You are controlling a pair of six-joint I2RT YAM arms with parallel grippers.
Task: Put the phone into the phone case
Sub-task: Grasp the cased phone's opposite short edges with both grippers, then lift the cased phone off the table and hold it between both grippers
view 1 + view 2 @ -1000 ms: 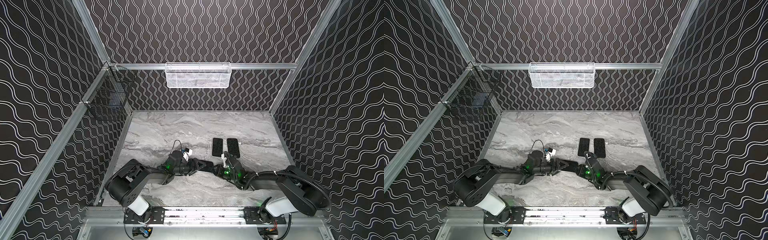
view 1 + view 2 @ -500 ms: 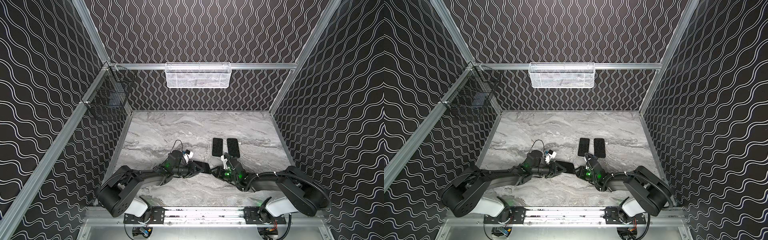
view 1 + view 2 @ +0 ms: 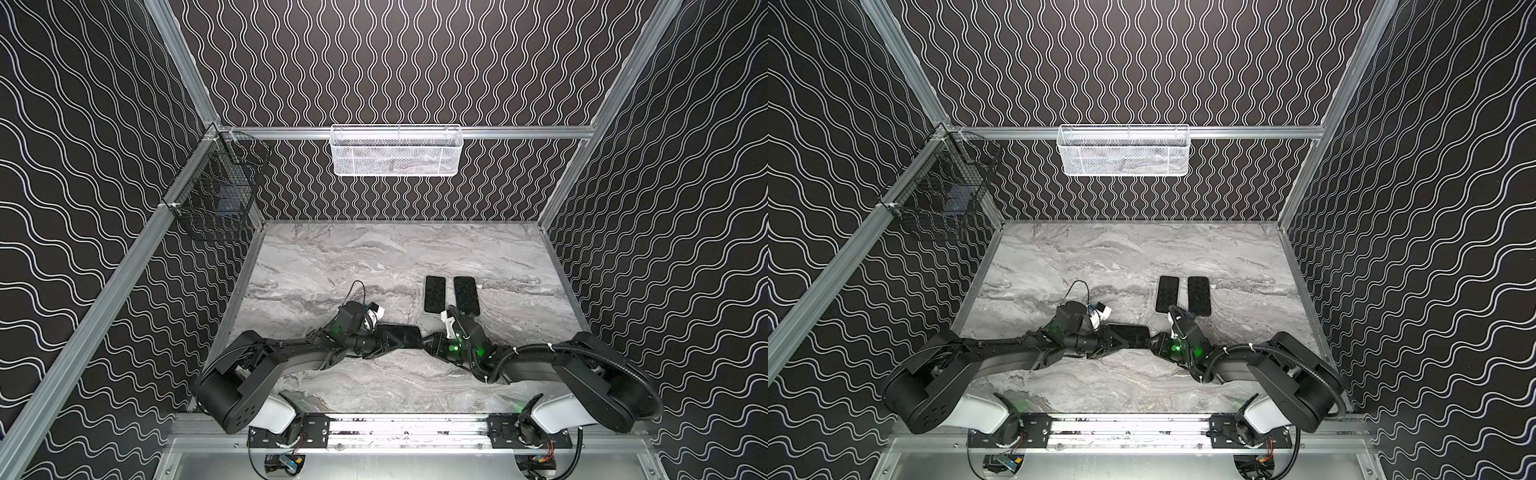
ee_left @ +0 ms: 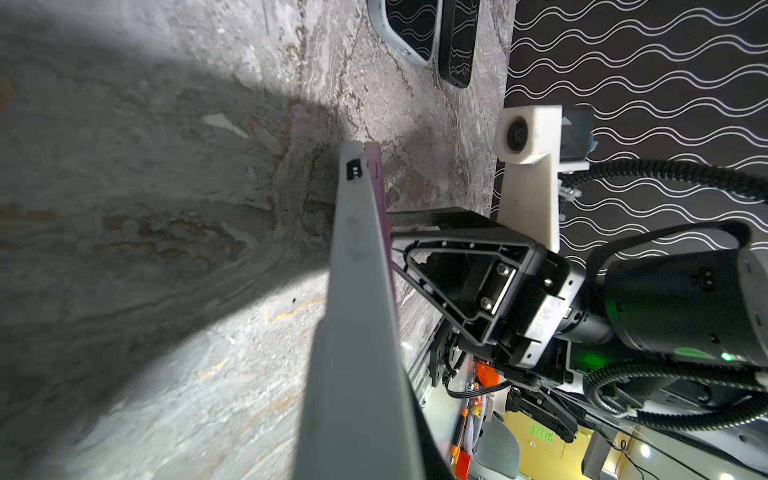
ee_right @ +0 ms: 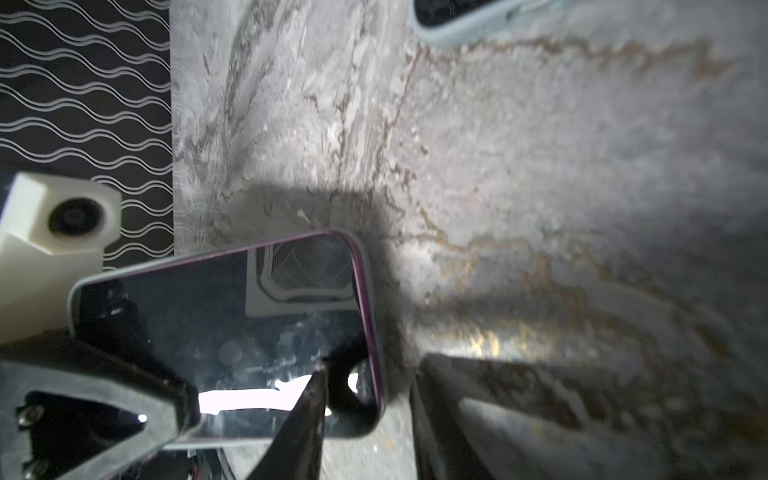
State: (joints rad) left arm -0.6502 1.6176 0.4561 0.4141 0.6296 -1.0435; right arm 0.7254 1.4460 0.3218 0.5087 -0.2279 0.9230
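Left gripper (image 3: 392, 341) clamped on one end of phone (image 5: 232, 316), front-centre. Phone sits in grey phone case (image 4: 353, 324), pink edge showing. Right gripper (image 3: 428, 347) narrowly parted, straddling the other end. Two flat handsets (image 3: 435, 294) lie just beyond it. Black wire basket (image 3: 216, 195) holds a dark item, white mesh basket (image 3: 395, 156) contents unclear. Open table (image 3: 332, 257) behind.

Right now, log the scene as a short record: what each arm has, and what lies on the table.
phone: flat, screen up, between both grippers
phone case: pale, against the phone's back
left gripper: jaws shut on the phone
right gripper: jaws apart around the phone's end
flat dark items: two, side by side on the table, farther back
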